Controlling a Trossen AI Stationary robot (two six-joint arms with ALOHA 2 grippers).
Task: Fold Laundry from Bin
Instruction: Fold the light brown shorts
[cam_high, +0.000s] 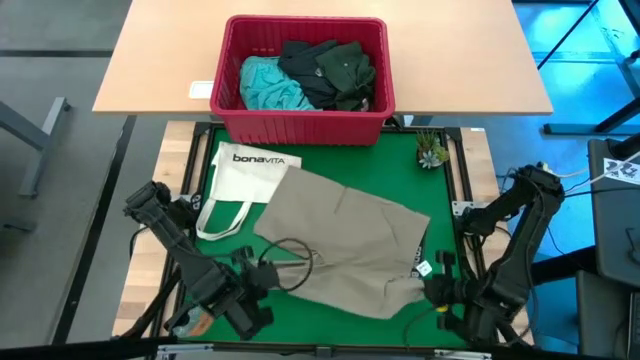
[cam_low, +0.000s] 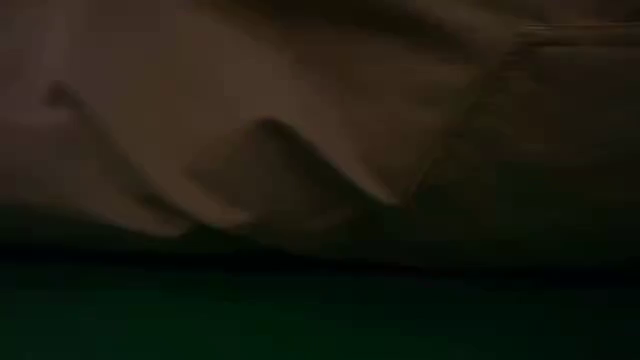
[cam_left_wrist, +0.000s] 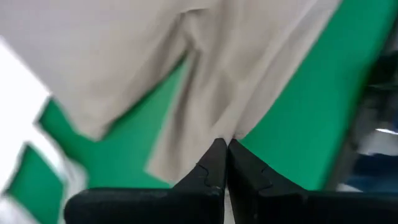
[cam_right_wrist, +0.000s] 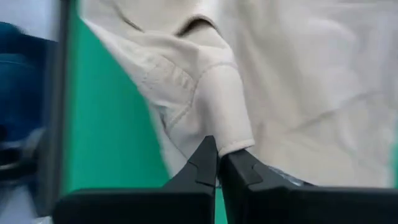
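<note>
The khaki-tan garment lies spread on the green mat and fills the top of the low view as khaki cloth. My left gripper is shut on its near left edge, and my right gripper is shut on its near right corner. Both also show in their wrist views, the left gripper and the right gripper. At the far side stands the red bin, on a wooden table. It holds a turquoise garment, a dark grey one and a dark green one. My left gripper pinches the garment's near left edge between its two fingertips, slanting down from the near left. The cloth gathers into pleats toward the fingertips. The rest lies on the mat. My right gripper pinches a stitched, folded-over corner of the garment between its fingertips, slanting down from the near right. The corner bulges up just beyond the fingers. The cloth farther off rests on the mat.
A white "bonaVITA" tote bag lies on the mat's left, partly under the khaki garment. A small plant stands at the mat's far right corner. A dark frame borders the mat. Bare mat shows along the near edge.
</note>
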